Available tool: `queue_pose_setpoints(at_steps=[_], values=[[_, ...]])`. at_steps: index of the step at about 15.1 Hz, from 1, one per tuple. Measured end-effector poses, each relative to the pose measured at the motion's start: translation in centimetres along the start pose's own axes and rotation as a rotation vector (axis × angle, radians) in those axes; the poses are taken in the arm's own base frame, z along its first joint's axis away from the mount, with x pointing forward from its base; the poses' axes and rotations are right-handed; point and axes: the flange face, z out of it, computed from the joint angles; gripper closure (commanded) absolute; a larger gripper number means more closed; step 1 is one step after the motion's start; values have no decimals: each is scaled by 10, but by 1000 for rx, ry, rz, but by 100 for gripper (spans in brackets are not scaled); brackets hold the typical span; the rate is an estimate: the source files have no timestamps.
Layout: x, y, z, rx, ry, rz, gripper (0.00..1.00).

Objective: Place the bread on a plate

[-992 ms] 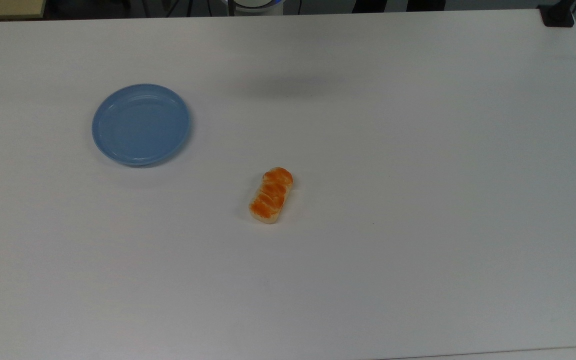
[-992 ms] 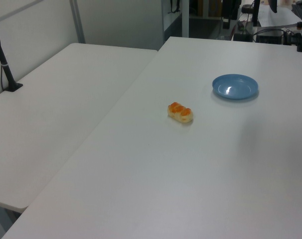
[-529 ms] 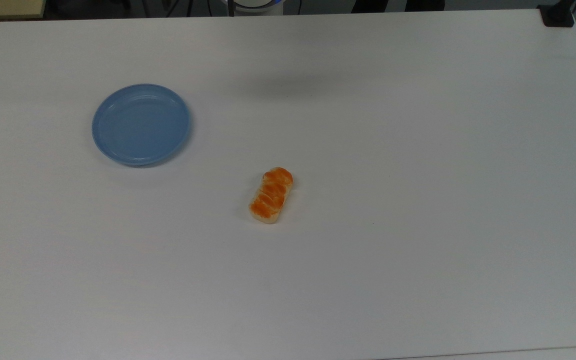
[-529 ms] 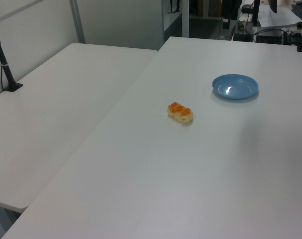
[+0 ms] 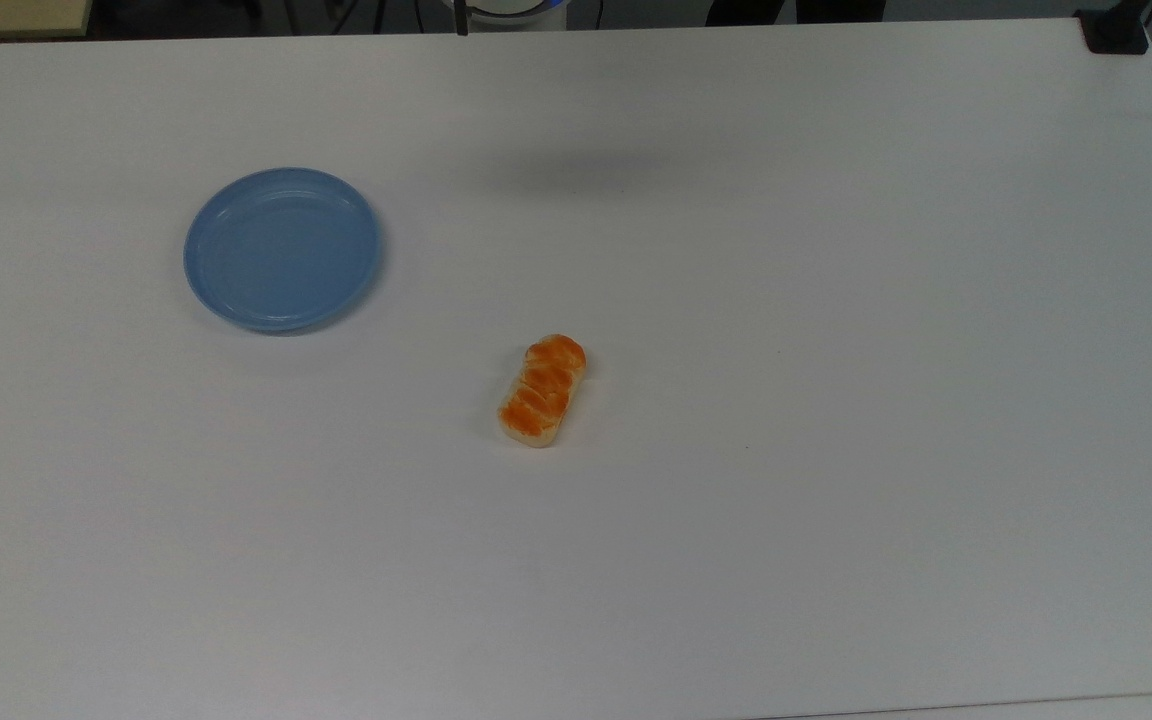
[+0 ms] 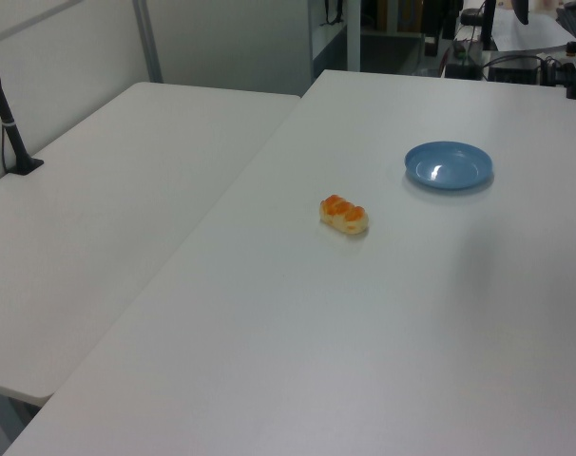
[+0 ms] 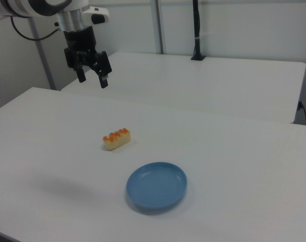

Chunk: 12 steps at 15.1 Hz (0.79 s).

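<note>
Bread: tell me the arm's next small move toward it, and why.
Probably bring the end effector down over the bread. In the right view it hangs open well above the table, up and to the right view's left of the bread, which lies untouched apart from the empty plate.

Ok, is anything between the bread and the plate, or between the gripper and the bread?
Nothing visible. The table is bare between bread and plate, and the open gripper hangs above with nothing beneath it.
</note>
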Motion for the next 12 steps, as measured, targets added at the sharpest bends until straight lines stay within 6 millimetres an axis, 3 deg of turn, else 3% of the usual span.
queue_pose_setpoints(at_steps=[6,9,12], values=[[6,-1,12,-2,-19,56,0],[21,-4,19,5,33,114,0],[39,-15,40,10,53,163,0]])
